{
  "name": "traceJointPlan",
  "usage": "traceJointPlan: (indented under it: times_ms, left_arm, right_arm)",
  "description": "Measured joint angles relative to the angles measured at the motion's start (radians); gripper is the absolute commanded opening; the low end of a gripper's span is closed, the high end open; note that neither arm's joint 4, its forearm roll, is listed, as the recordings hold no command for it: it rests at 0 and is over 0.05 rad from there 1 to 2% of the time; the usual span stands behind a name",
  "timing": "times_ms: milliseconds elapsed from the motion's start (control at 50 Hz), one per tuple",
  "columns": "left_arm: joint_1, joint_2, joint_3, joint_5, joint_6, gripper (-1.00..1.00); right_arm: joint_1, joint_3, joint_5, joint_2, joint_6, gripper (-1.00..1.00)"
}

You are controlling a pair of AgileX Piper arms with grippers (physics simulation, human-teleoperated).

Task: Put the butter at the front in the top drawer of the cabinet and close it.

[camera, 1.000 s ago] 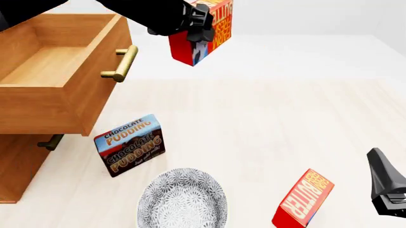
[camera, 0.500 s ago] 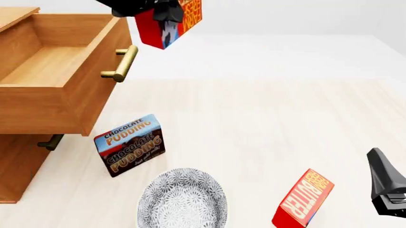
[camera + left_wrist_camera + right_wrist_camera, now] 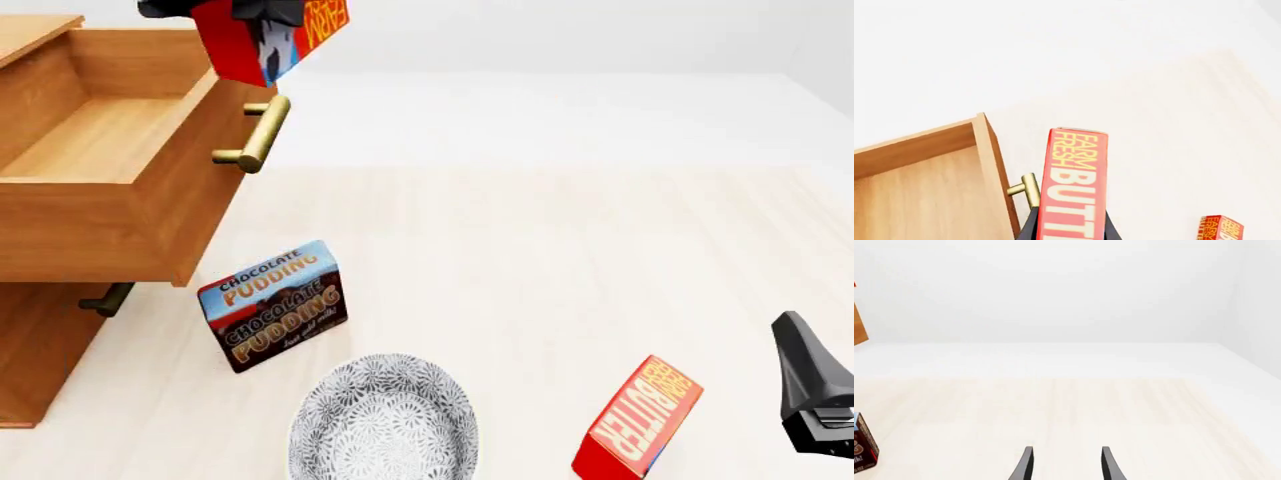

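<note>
The pale wood-grain table ran back to plain white walls. On it, near the cabinet, stood a Chocolate Pudding box, a patterned plate and a 2nd butter carton. The top drawer stood pulled open. The left gripper clamped the butter in the air, just above the drawer's handle. The right gripper held nothing, its 2 fingers apart.
</note>
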Motion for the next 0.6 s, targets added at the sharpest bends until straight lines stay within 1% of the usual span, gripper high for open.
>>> traceJointPlan:
  times_ms: [300,600]
  left_arm:
    - [0.1,-0.077,0.044,0.028,0.002,-1.0]
    - [0.183,-0.148,0.106,0.033,-0.012,-1.0]
  right_arm:
    - [0.0,0.0,0.0,0.0,0.0,1.0]
    - [0.0,0.0,0.0,0.0,0.0,1.0]
